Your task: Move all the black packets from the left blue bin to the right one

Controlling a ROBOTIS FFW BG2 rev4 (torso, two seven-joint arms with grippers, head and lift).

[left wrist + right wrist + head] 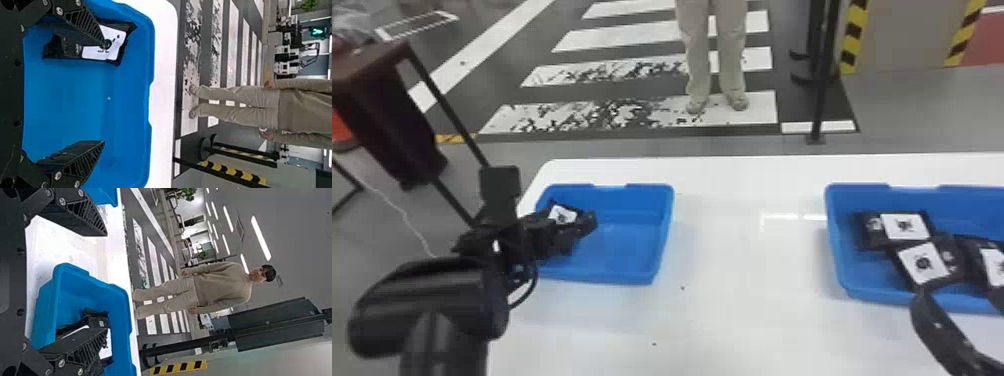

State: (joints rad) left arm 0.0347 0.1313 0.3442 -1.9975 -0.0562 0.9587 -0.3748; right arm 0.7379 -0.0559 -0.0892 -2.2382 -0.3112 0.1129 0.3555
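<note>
Striped grey floor [662, 37] runs off at twelve o'clock, past the far edge of a white table [737, 310]. Both blue bins sit on it, likely spaced so each arm has its own: the right bin [857, 192] at two o'clock, the left blue bin [619, 255] toward ten. Bare tabletop between them gives a broad lane for carrying across, though the raised rims must be cleared.

The left gripper [103, 93] reaches into its bin, fingers spread wide, nothing between them. The right gripper [106, 284] is also wide apart and empty, at the right bin's near, six-o'clock side, perhaps placed to take or settle a packet.

At least three packets [924, 262] overlap in the right bin. One lone packet [98, 54] lies label-up at ten o'clock in the left, close by the wall and under one finger; the gripper probably needs to shift toward nine to straddle it without scraping that wall.
</note>
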